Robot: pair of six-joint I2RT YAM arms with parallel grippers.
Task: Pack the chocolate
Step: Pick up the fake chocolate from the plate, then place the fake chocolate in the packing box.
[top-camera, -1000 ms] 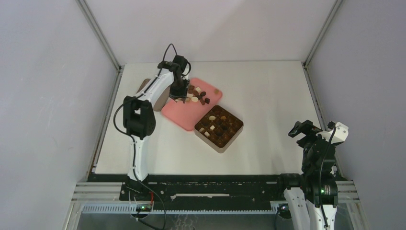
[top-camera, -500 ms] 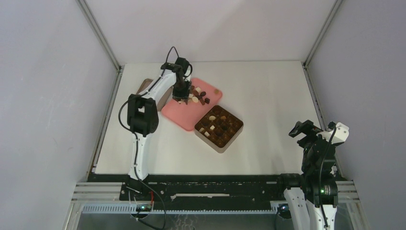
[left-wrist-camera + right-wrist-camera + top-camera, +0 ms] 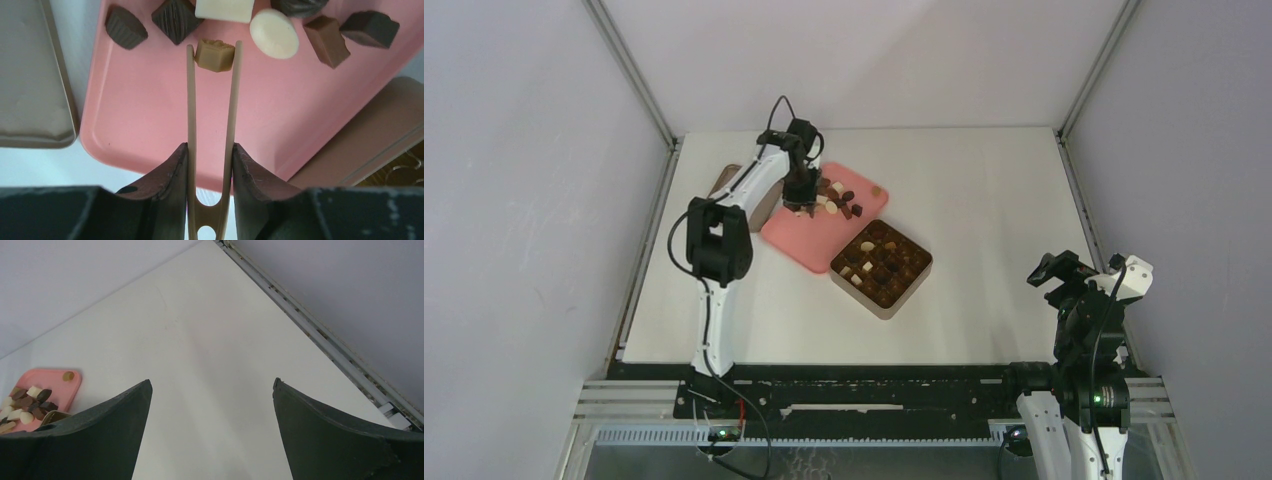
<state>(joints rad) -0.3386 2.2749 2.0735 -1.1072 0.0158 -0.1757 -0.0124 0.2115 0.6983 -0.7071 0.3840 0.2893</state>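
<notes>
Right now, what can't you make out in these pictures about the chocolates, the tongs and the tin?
Top view: which tin slots are free, too small; the left gripper covers the tongs' tips.
Left wrist view: whether the tan chocolate between the tongs is lifted off the pink tray; the tin is cut off by the frame edge.
Right wrist view: the tin, almost all hidden behind a finger of the right gripper.

The tray (image 3: 140,115) was pink. The chocolate (image 3: 274,33) ranged from dark brown through caramel to cream-white; one dark piece (image 3: 176,17) bore ridged stripes. The tongs (image 3: 190,125) were pale tan, the tin (image 3: 357,142) tan.
</notes>
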